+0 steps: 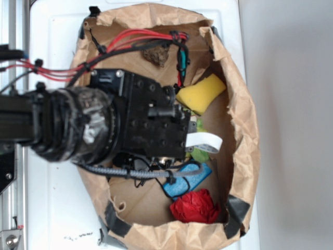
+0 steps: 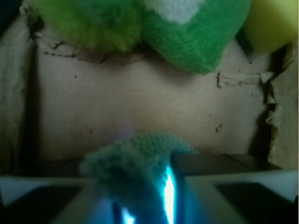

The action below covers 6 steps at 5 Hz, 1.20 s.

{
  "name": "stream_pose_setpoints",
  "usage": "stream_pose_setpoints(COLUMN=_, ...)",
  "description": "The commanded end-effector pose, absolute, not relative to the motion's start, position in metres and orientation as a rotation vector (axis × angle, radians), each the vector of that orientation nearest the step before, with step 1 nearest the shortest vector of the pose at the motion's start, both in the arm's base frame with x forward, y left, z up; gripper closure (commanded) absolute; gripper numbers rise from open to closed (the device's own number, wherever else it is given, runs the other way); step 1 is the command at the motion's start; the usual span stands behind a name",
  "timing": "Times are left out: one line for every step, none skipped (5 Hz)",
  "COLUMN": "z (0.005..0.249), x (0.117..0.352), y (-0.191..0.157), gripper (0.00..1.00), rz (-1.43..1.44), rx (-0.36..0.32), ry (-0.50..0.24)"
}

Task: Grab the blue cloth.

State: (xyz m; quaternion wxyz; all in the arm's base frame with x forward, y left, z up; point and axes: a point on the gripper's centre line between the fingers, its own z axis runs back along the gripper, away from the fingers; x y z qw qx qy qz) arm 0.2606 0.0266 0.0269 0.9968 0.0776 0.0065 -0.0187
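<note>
The blue cloth (image 2: 140, 156), a pale teal terry rag, fills the bottom middle of the wrist view. It is bunched up between the two grey fingers of my gripper (image 2: 140, 191), which is shut on it. A fold of the cloth stands up above the fingertips, over the brown floor (image 2: 149, 107). In the exterior view my gripper (image 1: 141, 132) reaches down into the brown paper container (image 1: 242, 114), and the arm hides the cloth.
Just ahead lie a green plush toy (image 2: 187, 37) (image 1: 200, 155) and a yellow sponge (image 1: 202, 92) (image 2: 273, 23). A darker blue block (image 1: 195, 177) and a red crumpled thing (image 1: 195, 205) sit near the front wall. A brown lump (image 1: 156, 54) lies at the back.
</note>
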Motion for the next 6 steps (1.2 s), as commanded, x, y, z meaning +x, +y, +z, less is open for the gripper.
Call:
stream_pose_setpoints(z=0.065, x=0.278, y=0.035, gripper=1.0, rz=-0.021, rx=0.126, ry=-0.054)
stream_pose_setpoints(z=0.089, x=0.284, y=0.043, gripper=1.0, rz=0.01, rx=0.08, ry=-0.081)
stream_pose_setpoints(z=0.127, x=0.282, y=0.049, gripper=1.0, rz=0.047, rx=0.027, ry=-0.145)
stream_pose_setpoints(z=0.157, x=0.276, y=0.056, gripper=1.0, rz=0.08, rx=-0.012, ry=-0.175)
stream_pose_setpoints(z=0.175, x=0.272, y=0.057, gripper=1.0, rz=0.089, rx=-0.046, ry=-0.199)
stream_pose_setpoints(z=0.183, x=0.272, y=0.049, gripper=1.0, rz=0.083, rx=-0.05, ry=-0.208)
